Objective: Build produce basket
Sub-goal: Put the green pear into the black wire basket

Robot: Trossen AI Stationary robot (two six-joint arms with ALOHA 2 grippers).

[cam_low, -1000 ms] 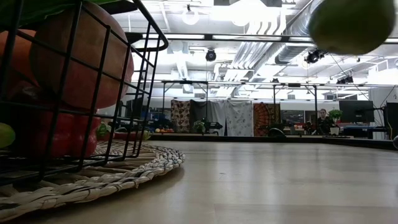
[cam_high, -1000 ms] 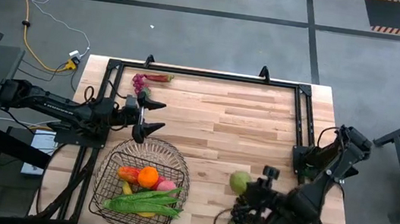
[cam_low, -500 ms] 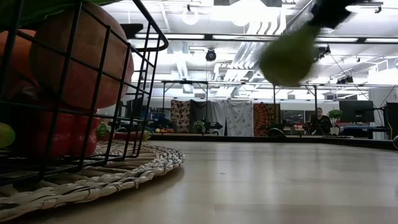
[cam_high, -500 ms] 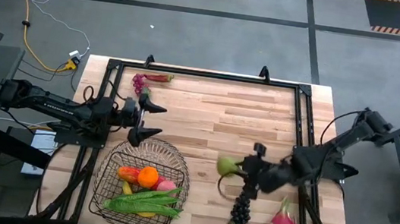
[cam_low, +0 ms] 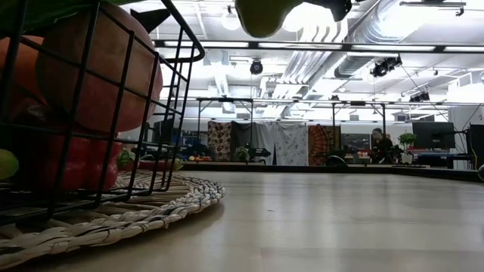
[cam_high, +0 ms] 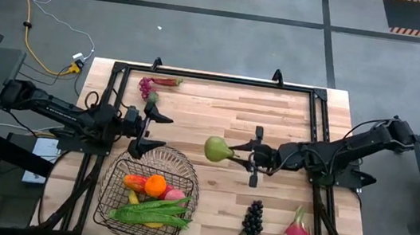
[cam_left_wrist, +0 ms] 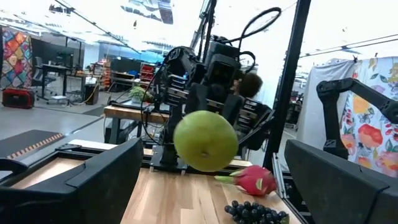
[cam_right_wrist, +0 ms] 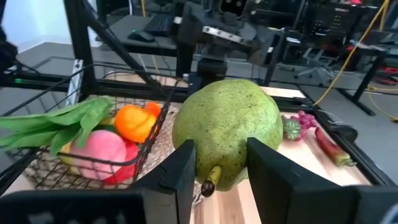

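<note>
A light wooden worktop [cam_high: 273,125] is backed by an open workshop. One basket [cam_high: 147,194], one pear [cam_high: 217,149], two grape bunches [cam_high: 252,219] and one dragon fruit [cam_high: 296,232] are counted. The pear is pinched by the right gripper [cam_high: 252,156]; the left gripper [cam_high: 152,129] is spread wide, empty.

My right gripper [cam_high: 242,154] holds the round green pear [cam_high: 218,149] over the middle of the pale wooden table [cam_high: 275,113] — right of the dark wire-mesh basket [cam_high: 188,171] and beyond it. My left gripper [cam_high: 160,131] hangs spread just past the basket's far rim, facing the pear. The basket sits near-left on a woven mat [cam_high: 151,155], with a small orange [cam_high: 155,185] beside long green beans [cam_high: 152,211] inside. Near-right lie the dark grape bunch [cam_high: 252,219] and, beside it on the right, the pink dragon fruit [cam_high: 296,232].
</note>
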